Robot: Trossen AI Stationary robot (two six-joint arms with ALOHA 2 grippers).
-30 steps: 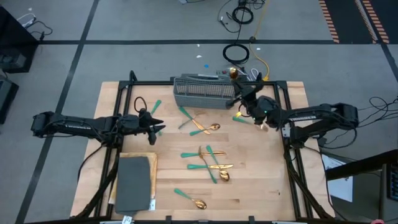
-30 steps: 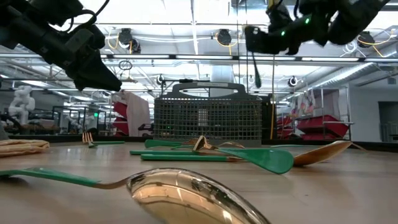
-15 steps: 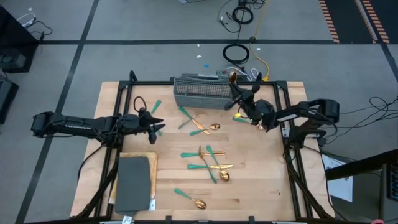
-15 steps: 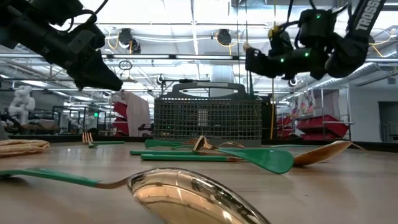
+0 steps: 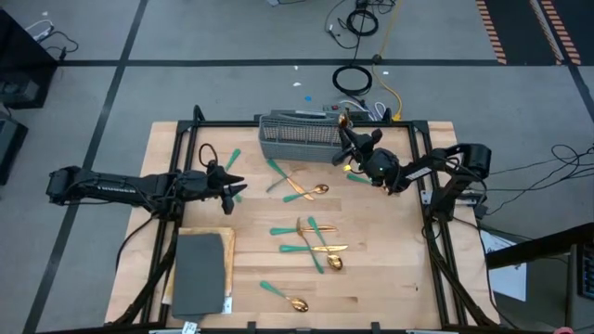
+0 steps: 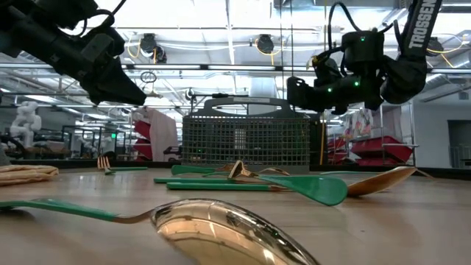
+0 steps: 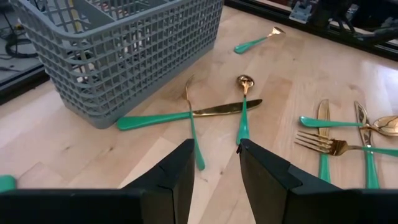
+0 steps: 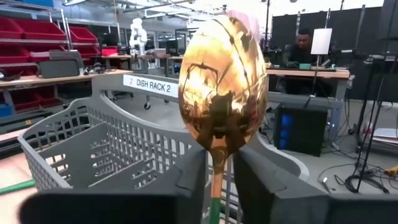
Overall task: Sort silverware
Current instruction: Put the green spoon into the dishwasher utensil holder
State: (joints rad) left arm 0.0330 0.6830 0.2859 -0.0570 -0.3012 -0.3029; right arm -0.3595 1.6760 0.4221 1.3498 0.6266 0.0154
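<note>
A pale wooden table (image 5: 390, 269) is standing on a grey floor crossed by dark tape lines, with cables coiled beyond its far edge; near the middle of that far edge the grey mesh caddy (image 5: 303, 136) is sitting, and everything below is placed from it. Beyond the caddy the low view is showing a workshop with red bins (image 6: 372, 151) on shelving and ceiling lights; in the right wrist view a seated person (image 8: 301, 51) is showing at a bench behind the caddy, which is labelled DISH RACK 2.

The right gripper (image 5: 350, 147) is hanging just beside the caddy's right end, above table height, its fingers opening around a gold spoon (image 8: 222, 99) standing bowl-up between them; the spoon's teal handle is mostly hidden by the fingers. The left gripper (image 5: 232, 191) is hovering well to the caddy's left and nearer the front, its fingers slightly parted and holding nothing.

The rest of the silverware (image 5: 311, 237) is lying scattered on the table in front of the caddy; a crossed knife, fork and spoon (image 7: 214, 112) are lying just before its front wall. A dark mat (image 5: 199, 274) is lying well in front of the caddy to the left. No pieces are showing inside the caddy yet.
</note>
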